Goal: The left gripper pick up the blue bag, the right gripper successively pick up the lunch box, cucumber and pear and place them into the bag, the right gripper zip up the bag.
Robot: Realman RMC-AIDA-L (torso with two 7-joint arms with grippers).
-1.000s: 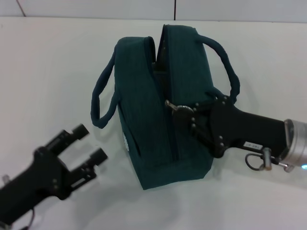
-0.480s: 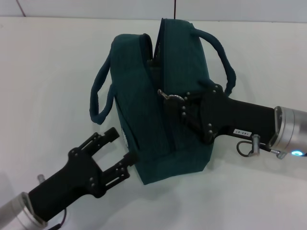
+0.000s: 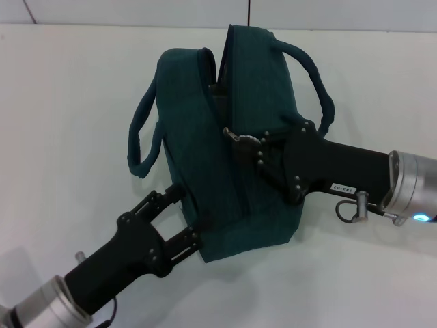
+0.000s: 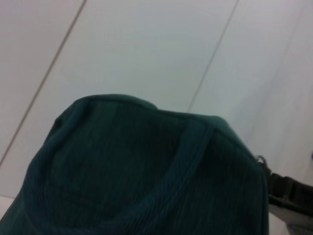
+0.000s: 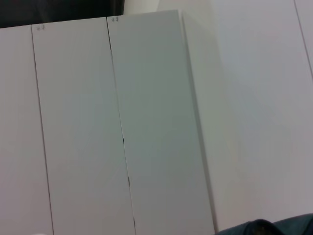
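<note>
The dark blue-green bag (image 3: pixel 205 157) stands on the white table (image 3: pixel 61 102), its two handles hanging to either side. Its top zip is closed along the near part and gapes at the far end (image 3: pixel 218 78). My right gripper (image 3: pixel 240 140) reaches in from the right and is shut on the metal zip pull on top of the bag. My left gripper (image 3: pixel 186 214) is open at the bag's near left corner, fingers against the fabric. The bag fills the lower left wrist view (image 4: pixel 146 186). The lunch box, cucumber and pear are out of view.
The white table spreads around the bag, with a white wall behind it (image 3: pixel 136 12). The right wrist view shows white wall panels (image 5: pixel 146 122) and a sliver of the bag (image 5: pixel 274 228). The right arm shows at an edge of the left wrist view (image 4: pixel 288 196).
My left gripper has advanced from the near left up to the bag's near corner. My right gripper has pulled the zip pull slightly farther along, and the bag has shifted a little.
</note>
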